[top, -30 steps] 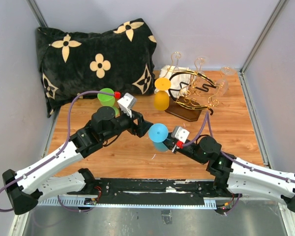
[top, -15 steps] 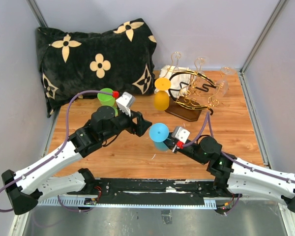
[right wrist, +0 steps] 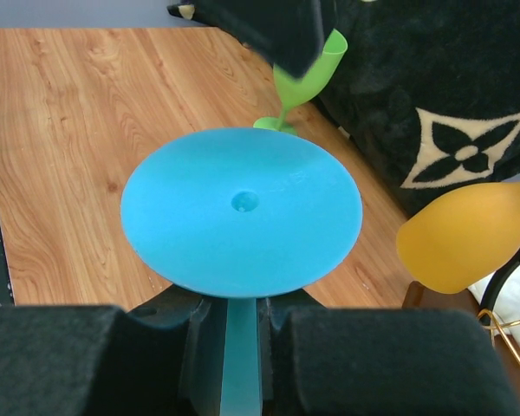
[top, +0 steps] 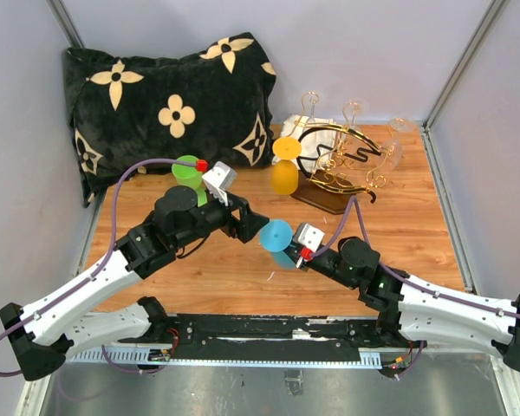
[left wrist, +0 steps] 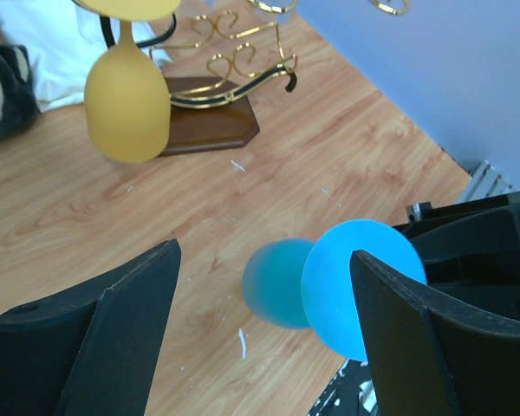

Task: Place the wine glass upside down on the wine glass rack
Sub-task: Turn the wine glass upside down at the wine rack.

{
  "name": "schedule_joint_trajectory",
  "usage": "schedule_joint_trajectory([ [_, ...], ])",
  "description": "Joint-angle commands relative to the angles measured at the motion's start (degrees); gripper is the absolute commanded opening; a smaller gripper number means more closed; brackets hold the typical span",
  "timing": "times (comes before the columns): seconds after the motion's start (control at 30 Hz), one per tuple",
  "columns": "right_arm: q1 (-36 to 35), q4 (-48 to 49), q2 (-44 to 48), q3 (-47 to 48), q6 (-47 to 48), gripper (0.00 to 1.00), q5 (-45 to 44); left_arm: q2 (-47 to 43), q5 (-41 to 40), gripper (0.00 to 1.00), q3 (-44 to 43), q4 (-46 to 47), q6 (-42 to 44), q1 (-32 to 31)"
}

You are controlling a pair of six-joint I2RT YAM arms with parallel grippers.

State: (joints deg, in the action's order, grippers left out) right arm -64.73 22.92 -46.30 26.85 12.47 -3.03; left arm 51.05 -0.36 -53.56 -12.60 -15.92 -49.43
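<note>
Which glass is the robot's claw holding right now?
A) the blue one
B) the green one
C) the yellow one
A: the right claw is shut on the stem of the blue glass, holding it with its round foot up. The green glass and the yellow glass are apart from it, and no claw holds them.

Bright even light; faint shadows; right fingers [right wrist: 390,364] blurred up close.
</note>
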Motion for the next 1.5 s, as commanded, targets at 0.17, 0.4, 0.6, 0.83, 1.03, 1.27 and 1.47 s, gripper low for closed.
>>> schedule_joint_trajectory([
  [0.17,1.0,3.5,2.4,1.8,1.0,0.01,-0.6,1.6,1.6,0.84,1.1,-1.6,0.3,-0.4],
  [0.4,1.0,3.8,4.1,1.2,0.5,0.01,-0.1,2.1,0.8,0.84,1.6,-1.6,0.5,-0.4],
  [0.6,1.0,4.1,5.4,0.8,0.4,0.01,0.1,2.7,0.0,0.84,1.9,-1.8,0.9,-0.4],
  [0.83,1.0,4.1,6.1,0.4,0.1,0.00,0.0,3.2,-0.2,0.84,1.8,-2.2,1.0,-0.4],
  [1.03,1.0,3.6,5.8,-0.1,0.1,0.01,-1.0,2.5,-0.3,0.85,1.0,-2.0,0.7,-0.4],
  [1.27,1.0,3.7,6.7,-2.0,-0.5,0.01,-4.0,1.6,-0.3,0.91,-1.8,-1.9,0.9,-0.4],
  [1.47,1.0,3.6,8.6,-3.7,-0.8,0.00,-6.8,-0.3,-1.6,0.94,-2.8,-1.8,2.5,-0.4],
])
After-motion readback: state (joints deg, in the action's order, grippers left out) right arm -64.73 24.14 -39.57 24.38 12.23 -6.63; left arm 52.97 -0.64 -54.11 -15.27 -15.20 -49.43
